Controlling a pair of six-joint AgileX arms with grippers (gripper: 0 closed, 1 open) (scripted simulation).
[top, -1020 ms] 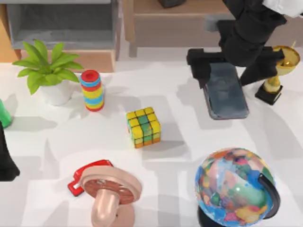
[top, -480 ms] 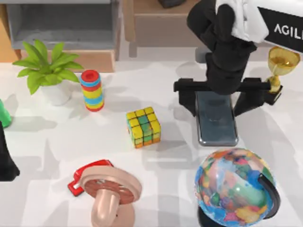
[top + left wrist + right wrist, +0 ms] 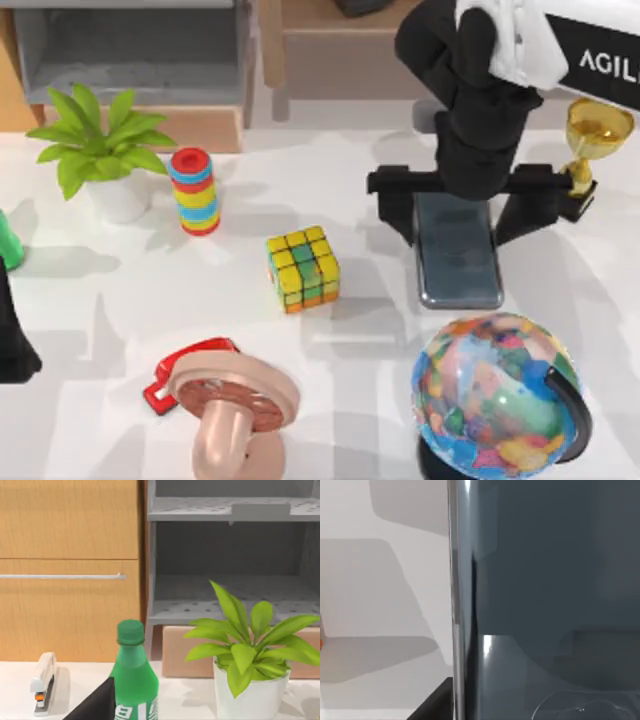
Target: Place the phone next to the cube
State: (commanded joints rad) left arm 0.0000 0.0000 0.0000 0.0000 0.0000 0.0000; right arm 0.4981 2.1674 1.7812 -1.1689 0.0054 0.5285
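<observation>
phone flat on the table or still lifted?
Cannot tell. The flat dark grey-black smartphone lies level, screen up, between the right end effector fingers; contact with the white table is unclear.

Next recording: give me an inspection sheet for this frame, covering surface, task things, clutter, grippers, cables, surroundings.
Surface: white table, shadowed patches.
Task things: phone lies flat at right of centre; cube stands apart to its left, a gap between them.
Clutter: potted plant, striped ring stack, green bottle, stapler, red item under a pink stand, globe, gold trophy.
Grippers: right gripper over the phone's far end, fingers spread wide either side; left arm parked at the left edge.
Cables: nothing seen.
Surroundings: wooden cabinet, grey shelf.
</observation>
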